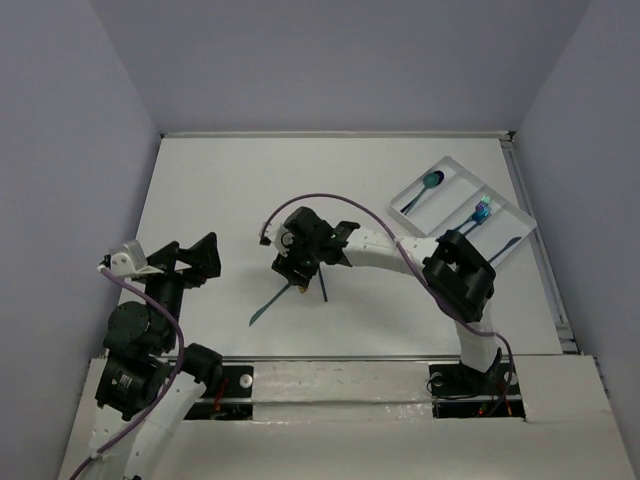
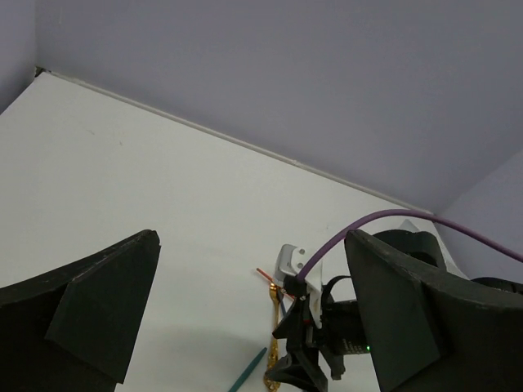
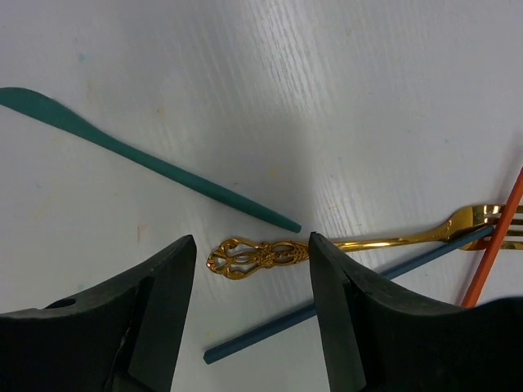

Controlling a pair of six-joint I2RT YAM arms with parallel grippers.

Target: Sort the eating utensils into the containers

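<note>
Right wrist cam shows what the overhead hides: the right gripper (image 3: 252,245) has its jaws spread astride the gold fork (image 3: 368,241), not pinching it, with the teal knife (image 3: 147,159) just beside. Only the overhead shows the white tray (image 1: 458,175) far right, holding a teal spoon (image 1: 432,181). The left gripper (image 2: 252,245) gapes empty.
</note>
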